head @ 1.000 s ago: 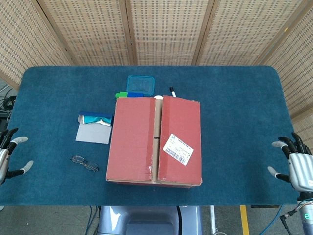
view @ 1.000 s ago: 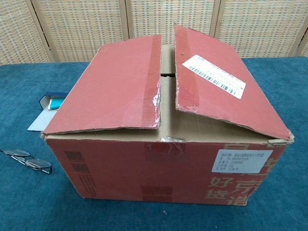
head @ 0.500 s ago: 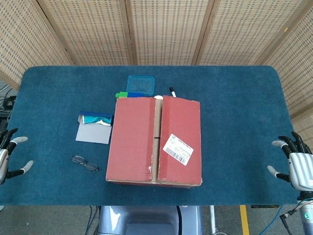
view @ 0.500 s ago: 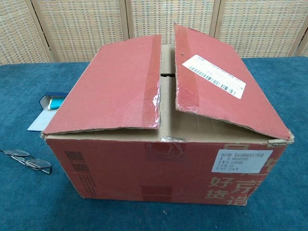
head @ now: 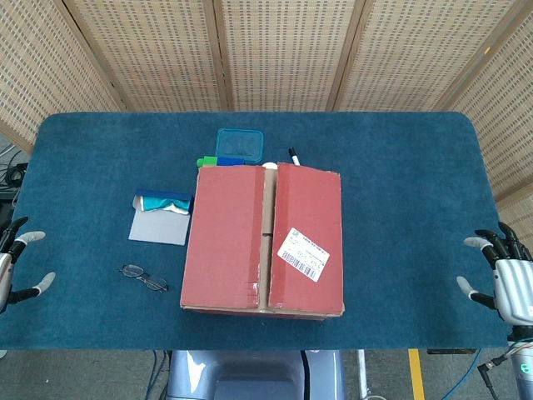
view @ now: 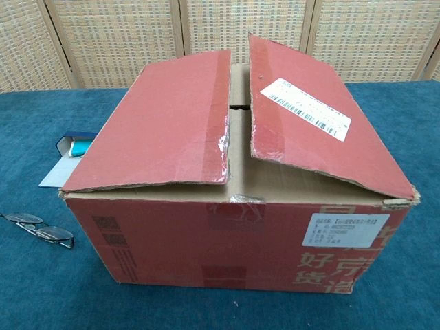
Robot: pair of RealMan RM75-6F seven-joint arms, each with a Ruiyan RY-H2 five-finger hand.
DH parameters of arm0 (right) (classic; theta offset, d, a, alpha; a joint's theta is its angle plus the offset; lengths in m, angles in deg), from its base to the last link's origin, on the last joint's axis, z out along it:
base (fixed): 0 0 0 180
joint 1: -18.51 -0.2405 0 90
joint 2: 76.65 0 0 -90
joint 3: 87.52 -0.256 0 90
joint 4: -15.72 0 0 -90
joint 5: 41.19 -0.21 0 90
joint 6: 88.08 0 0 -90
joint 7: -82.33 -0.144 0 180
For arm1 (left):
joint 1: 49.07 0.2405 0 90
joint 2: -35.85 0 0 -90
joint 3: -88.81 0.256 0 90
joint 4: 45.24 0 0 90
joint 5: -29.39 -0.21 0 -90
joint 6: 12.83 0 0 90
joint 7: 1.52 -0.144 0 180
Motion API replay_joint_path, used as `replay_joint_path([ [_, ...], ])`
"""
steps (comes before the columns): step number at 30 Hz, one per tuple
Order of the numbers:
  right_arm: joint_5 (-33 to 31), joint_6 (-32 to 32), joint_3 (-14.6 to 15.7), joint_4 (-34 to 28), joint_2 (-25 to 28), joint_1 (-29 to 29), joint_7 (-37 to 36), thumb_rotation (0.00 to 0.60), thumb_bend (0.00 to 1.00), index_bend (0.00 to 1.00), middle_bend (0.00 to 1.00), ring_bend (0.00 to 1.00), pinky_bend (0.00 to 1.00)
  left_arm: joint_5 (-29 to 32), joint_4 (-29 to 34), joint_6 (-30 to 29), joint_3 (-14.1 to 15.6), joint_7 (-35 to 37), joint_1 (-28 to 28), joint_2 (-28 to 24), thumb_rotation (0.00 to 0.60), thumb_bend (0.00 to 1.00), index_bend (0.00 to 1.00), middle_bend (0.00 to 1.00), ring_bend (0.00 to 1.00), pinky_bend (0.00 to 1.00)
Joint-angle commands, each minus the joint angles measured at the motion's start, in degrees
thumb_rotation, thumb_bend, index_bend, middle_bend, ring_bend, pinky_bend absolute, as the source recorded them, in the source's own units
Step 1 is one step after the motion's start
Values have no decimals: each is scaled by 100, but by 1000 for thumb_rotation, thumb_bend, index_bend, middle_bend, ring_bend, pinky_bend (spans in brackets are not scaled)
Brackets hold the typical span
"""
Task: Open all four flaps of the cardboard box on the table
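A red cardboard box [head: 262,240] sits mid-table, filling most of the chest view [view: 237,185]. Its two long top flaps lie nearly closed, slightly raised along the centre seam; the left flap [view: 165,127] is plain, the right flap [view: 316,120] bears a white shipping label [head: 302,254]. The inner flaps show brown through the gap. My left hand [head: 10,268] hangs at the table's left edge, fingers spread, holding nothing. My right hand [head: 504,282] sits at the right edge, fingers spread and empty. Both are far from the box and absent from the chest view.
Eyeglasses [head: 144,277] lie left of the box near the front edge. A grey card with a blue-white pouch [head: 161,215] lies further back. Behind the box are a teal lidded container [head: 240,143], a green item [head: 205,162] and a marker [head: 294,156].
Both hands have barely moved. The box and its flaps have not moved.
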Motion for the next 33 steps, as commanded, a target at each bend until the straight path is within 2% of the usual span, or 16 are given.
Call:
replay_joint_path([
  [1, 30, -21, -33, -21, 28, -39, -55, 600, 504, 291, 229, 64, 205, 8, 4, 7, -5, 1, -5, -7, 525, 257, 247, 91, 43, 77],
  [5, 70, -86, -75, -46, 70, -113, -146, 600, 699, 291, 229, 64, 205, 30, 5, 19, -24, 3, -20, -14, 525, 257, 247, 91, 43, 77],
  [7, 101, -163, -104, -75, 106, -181, -216, 600, 760, 291, 229, 64, 205, 48, 2, 39, -36, 2, -36, -11, 524, 257, 247, 91, 43, 77],
  [12, 270, -497, -200, -209, 284, -468, -601, 600, 840, 291, 229, 64, 205, 70, -7, 137, -34, -29, -89, -9, 525, 256, 247, 91, 43, 77],
  [25, 884, -1576, -513, -570, 627, -1536, -1789, 600, 928, 291, 229, 64, 205, 103, 22, 257, -13, -117, -156, 8, 526, 257, 247, 91, 36, 77],
  [33, 1172, -2293, -657, -729, 549, -2288, -2311, 600, 953, 291, 229, 63, 205, 180, 53, 342, -10, -206, -199, 5, 526, 257, 247, 91, 33, 77],
])
